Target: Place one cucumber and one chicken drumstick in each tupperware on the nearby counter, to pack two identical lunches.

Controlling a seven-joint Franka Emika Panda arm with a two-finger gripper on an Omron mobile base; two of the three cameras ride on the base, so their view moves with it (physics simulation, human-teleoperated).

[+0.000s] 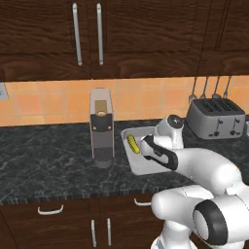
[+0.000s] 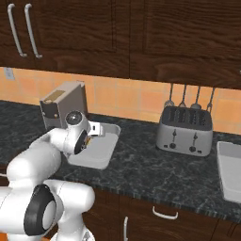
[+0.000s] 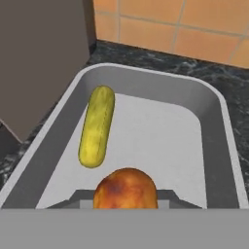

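Note:
My gripper (image 1: pixel 145 145) hangs over the left tupperware (image 1: pixel 142 168) on the black counter (image 1: pixel 48 160), shut on a browned chicken drumstick (image 3: pixel 125 188) that shows low in the hand view. A yellow-green cucumber (image 3: pixel 97 126) lies inside this tupperware (image 3: pixel 155 141) along its left wall, also seen as the cucumber (image 1: pixel 133 144) just beside my gripper. In the right base view my gripper (image 2: pixel 96 128) reaches over the same tupperware (image 2: pixel 101 155). A second tupperware (image 2: pixel 230 174) stands at the counter's far right with nothing visible in it.
A tall grey coffee machine (image 1: pixel 101 129) stands close to the left of the tupperware. A steel toaster (image 2: pixel 185 130) sits between the two containers, with utensils hanging on the tiled wall above it. Dark wall cabinets run overhead.

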